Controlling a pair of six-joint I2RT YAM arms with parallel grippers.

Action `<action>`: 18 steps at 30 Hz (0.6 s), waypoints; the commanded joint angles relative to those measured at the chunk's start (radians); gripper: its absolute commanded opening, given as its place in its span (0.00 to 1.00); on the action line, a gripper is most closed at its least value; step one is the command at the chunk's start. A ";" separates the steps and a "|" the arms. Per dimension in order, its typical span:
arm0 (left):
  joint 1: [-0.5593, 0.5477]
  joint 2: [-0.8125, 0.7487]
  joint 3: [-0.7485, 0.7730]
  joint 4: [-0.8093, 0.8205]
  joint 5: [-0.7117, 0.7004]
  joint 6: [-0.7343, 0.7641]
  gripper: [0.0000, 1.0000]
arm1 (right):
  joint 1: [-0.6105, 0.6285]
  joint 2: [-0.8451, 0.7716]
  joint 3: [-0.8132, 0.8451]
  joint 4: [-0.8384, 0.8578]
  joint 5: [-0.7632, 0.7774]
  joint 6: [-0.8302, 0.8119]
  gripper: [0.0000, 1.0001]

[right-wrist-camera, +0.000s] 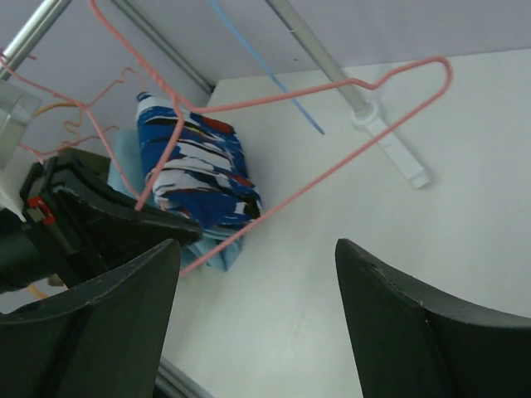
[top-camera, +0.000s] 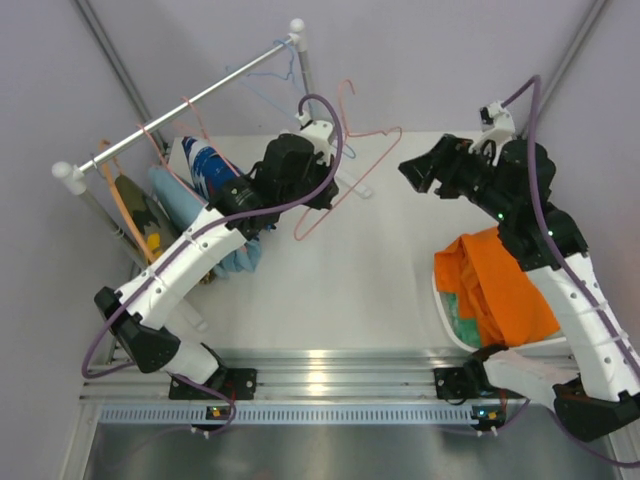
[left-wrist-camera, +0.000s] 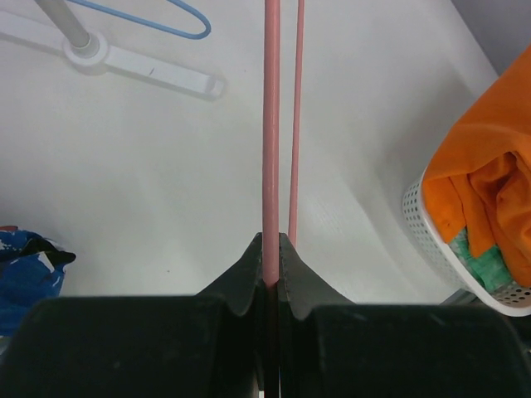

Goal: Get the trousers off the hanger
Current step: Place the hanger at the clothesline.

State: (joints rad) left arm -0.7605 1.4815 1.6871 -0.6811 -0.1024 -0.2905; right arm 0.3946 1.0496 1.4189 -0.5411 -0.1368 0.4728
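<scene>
My left gripper (top-camera: pixel 322 190) is shut on the wire of a bare pink hanger (top-camera: pixel 372 163), held above the table beside the rack. In the left wrist view the pink hanger (left-wrist-camera: pixel 270 124) runs straight up from between the closed fingers. My right gripper (top-camera: pixel 410 170) stands open to the hanger's right, nothing between its fingers (right-wrist-camera: pixel 124 307). Orange trousers (top-camera: pixel 500 285) drape over a white basket (top-camera: pixel 445 310) at the right, with mint green trousers (top-camera: pixel 462 312) beneath. Blue-and-white patterned trousers (top-camera: pixel 205 165), light blue trousers (top-camera: pixel 240 255) and camouflage trousers (top-camera: pixel 140 210) hang on the rack.
The rack's rod (top-camera: pixel 180 105) slants across the back left, with an empty blue hanger (top-camera: pixel 262 80) near its far end. Its white foot (left-wrist-camera: pixel 141 62) lies on the table. A metal rail (top-camera: pixel 330 375) runs along the near edge between the arm bases.
</scene>
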 commanded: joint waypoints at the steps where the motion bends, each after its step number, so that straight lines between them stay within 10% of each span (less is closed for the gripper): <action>1: -0.010 -0.017 -0.017 0.074 -0.010 -0.018 0.00 | 0.081 0.039 -0.057 0.333 -0.021 0.165 0.75; 18: -0.019 0.023 -0.014 0.149 0.040 -0.036 0.00 | 0.246 0.243 -0.029 0.555 0.213 0.262 0.60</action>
State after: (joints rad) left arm -0.7742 1.4982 1.6585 -0.6136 -0.0757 -0.3164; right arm 0.6125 1.2732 1.3422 -0.0532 0.0101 0.7254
